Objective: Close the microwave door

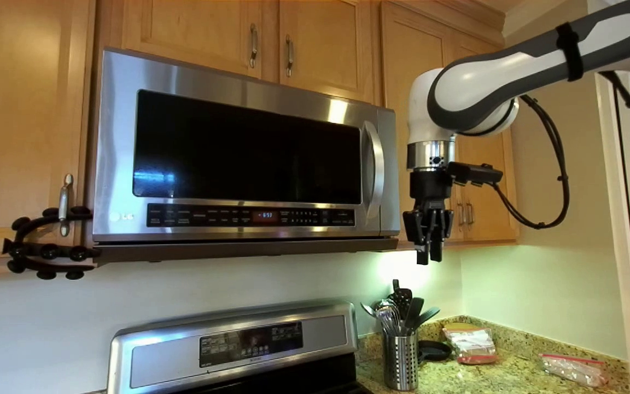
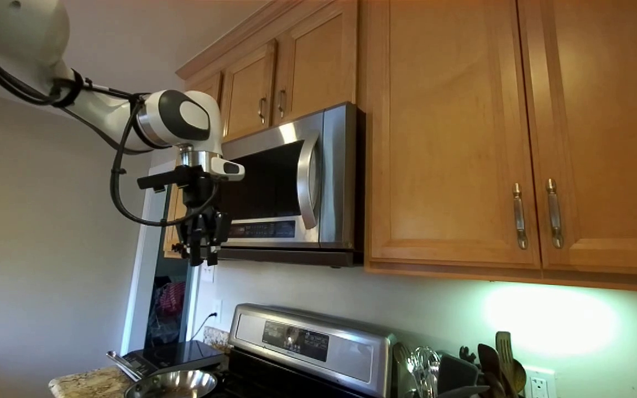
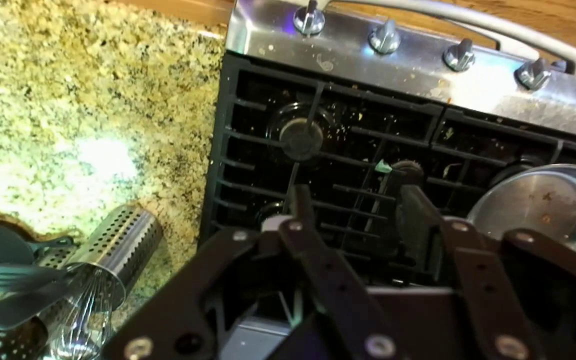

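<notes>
The microwave door [image 1: 249,148], a steel-framed panel with a dark glass window and a button strip below, shows in both exterior views [image 2: 269,185]. It looks flush with the microwave body, with no gap visible. Its curved steel handle [image 1: 375,169] is at the side nearest my gripper in an exterior view. My gripper [image 1: 429,256] points straight down beside the handle end of the microwave, apart from the door. In an exterior view it [image 2: 203,257] overlaps part of the door window. In the wrist view its fingers [image 3: 356,192] are apart with nothing between them; the door is out of view there.
Wooden cabinets [image 1: 326,46] surround the microwave. The stove [image 1: 238,345] stands below, with a steel pan [image 2: 177,382] on it. A utensil holder [image 1: 401,361] stands on the granite counter [image 3: 118,100]. A black flexible tripod [image 1: 47,251] is at the microwave's far lower corner.
</notes>
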